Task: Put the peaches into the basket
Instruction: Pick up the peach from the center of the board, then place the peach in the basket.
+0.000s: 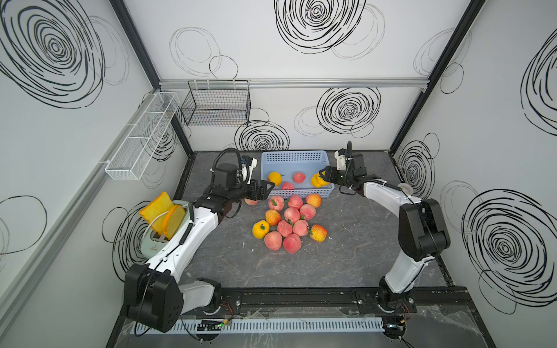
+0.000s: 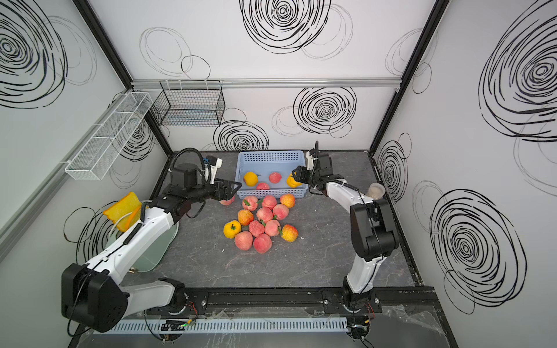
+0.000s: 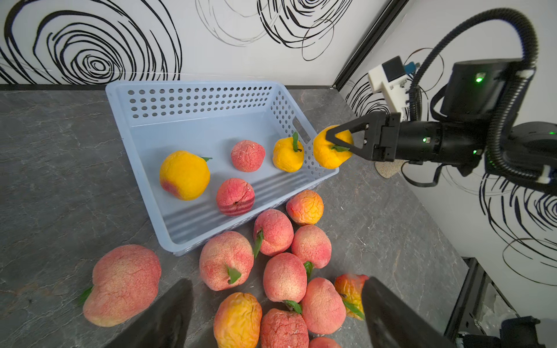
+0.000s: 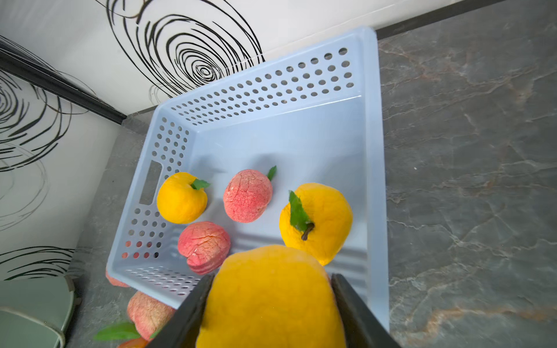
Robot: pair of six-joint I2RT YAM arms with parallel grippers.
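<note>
A grey marbled counter point(image 1: 346, 256) sits inside white swirl-patterned walls point(image 1: 259, 39). At the blue basket point(image 1: 292, 156) rim, the right end effector point(image 1: 323, 177) pinches a yellow peach point(image 1: 316, 180). The left end effector point(image 1: 268, 189) is spread wide beside the basket.

Pink-red and yellow-orange peaches point(image 1: 291, 214), a pale blue hole-dotted basket point(image 1: 292, 157), a grey veined tabletop point(image 1: 346, 256) — white walls point(image 1: 271, 99) scrawled with black swirls.

Basket point(image 1: 294, 158) behind peaches point(image 1: 291, 214); perhaps four inside.
</note>
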